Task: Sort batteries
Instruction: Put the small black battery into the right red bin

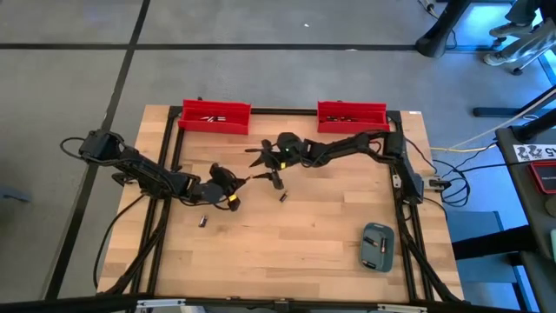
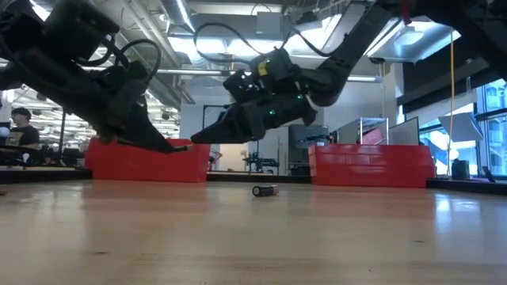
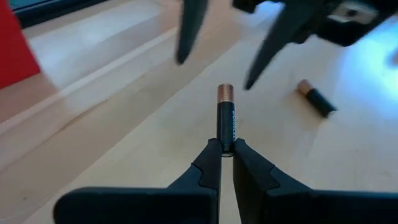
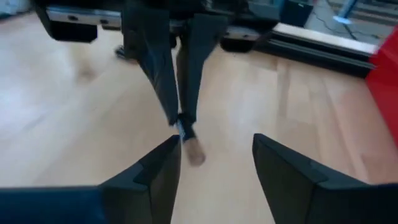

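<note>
Mid-table: the left gripper point(image 3: 226, 151), fingers pressed together, pinches one battery point(image 3: 226, 118) by its end, held clear of the wood. The right gripper point(image 4: 216, 155) faces it, fingers spread. Two loose batteries point(image 1: 282, 197) point(image 1: 202, 223) lie on the table point(image 1: 304, 243); red bins point(image 1: 215, 116) line the far edge.

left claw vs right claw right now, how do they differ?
The left claw is shut on a battery, pinching one end so the cell sticks out ahead; the right claw stands open and holds nothing. In the high view, the left sits nearer the table's front edge, the right nearer the red bins. Both are dark two-finger claws, facing each other tip to tip.
</note>
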{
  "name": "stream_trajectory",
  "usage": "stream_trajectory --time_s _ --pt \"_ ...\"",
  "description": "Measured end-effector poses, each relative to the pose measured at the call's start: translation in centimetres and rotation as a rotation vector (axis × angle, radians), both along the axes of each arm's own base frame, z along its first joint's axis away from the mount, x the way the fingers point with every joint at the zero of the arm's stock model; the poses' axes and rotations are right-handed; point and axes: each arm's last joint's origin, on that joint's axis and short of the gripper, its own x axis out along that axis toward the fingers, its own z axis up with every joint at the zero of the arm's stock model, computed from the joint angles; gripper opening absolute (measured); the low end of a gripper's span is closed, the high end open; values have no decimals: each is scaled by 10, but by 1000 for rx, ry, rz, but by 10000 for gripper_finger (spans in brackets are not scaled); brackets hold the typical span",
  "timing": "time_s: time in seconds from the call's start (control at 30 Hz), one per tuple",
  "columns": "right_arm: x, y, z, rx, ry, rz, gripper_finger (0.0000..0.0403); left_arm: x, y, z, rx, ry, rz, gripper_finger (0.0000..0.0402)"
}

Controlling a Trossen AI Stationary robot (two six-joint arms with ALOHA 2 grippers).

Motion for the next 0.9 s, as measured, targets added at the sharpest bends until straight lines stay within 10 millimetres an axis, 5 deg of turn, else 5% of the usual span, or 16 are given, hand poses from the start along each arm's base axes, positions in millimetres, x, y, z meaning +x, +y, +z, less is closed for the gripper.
stream_trajectory --time_s 0.47,0.9 --pt "12 18 -9 40 4 135 137 3 -1 3 11 -19 -49 14" --pt "12 20 -15 -27 91 -27 24 2 0 3 29 -4 -39 28"
